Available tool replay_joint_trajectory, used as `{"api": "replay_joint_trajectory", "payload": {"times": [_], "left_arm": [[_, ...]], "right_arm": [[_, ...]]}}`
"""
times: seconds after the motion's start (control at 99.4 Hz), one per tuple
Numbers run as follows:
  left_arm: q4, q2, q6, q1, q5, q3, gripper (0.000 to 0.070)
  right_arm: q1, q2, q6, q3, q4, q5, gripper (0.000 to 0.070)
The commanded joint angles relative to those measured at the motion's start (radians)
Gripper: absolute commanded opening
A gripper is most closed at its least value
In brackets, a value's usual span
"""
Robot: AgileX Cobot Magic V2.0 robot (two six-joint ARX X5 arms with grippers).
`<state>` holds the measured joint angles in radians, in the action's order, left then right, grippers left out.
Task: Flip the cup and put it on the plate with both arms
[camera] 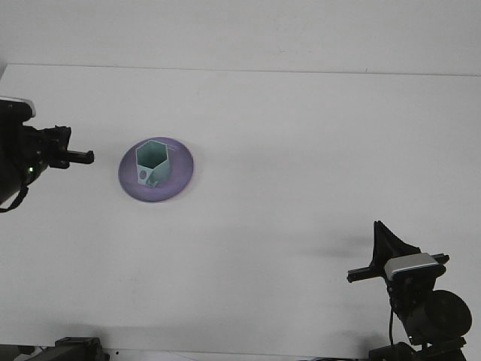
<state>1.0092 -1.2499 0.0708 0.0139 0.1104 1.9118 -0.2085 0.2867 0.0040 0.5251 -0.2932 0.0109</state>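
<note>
A pale green hexagonal cup (152, 162) stands upright, mouth up, in the middle of a purple plate (183, 174) on the white table. My left gripper (81, 146) hovers at the far left edge, well to the left of the plate. It is closed, holds nothing and points toward the cup. My right gripper (382, 230) is near the bottom right, far from the plate, pointing up. Its fingers are closed together into one dark wedge. It is closed and holds nothing.
The white table (301, 150) stretches wide between the plate and the right arm. Its far edge meets a white wall at the top. The right arm's base (432, 320) fills the bottom right corner.
</note>
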Motion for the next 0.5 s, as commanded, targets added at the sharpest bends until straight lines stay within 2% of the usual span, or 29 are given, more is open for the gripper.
{"api": "replay_joint_trajectory", "payload": {"times": [0.0,0.272,0.372,0.493], "left_arm": [[-0.090,0.056,0.020,0.002,0.002,-0.130,0.0013],[-0.643,0.512,0.018,0.002,0.002,-0.903,0.0012],[-0.800,0.666,0.012,0.000,0.003,-1.143,0.0012],[-0.909,0.822,-0.048,0.000,0.004,-1.351,0.0012]], "right_arm": [[0.000,0.003,-0.009,0.039,0.016,0.027,0.0007],[0.000,0.003,-0.028,0.080,-0.077,0.042,0.0007],[0.000,-0.007,-0.064,0.052,-0.082,0.013,0.0007],[0.000,-0.029,-0.113,0.013,-0.035,-0.003,0.0007]]}}
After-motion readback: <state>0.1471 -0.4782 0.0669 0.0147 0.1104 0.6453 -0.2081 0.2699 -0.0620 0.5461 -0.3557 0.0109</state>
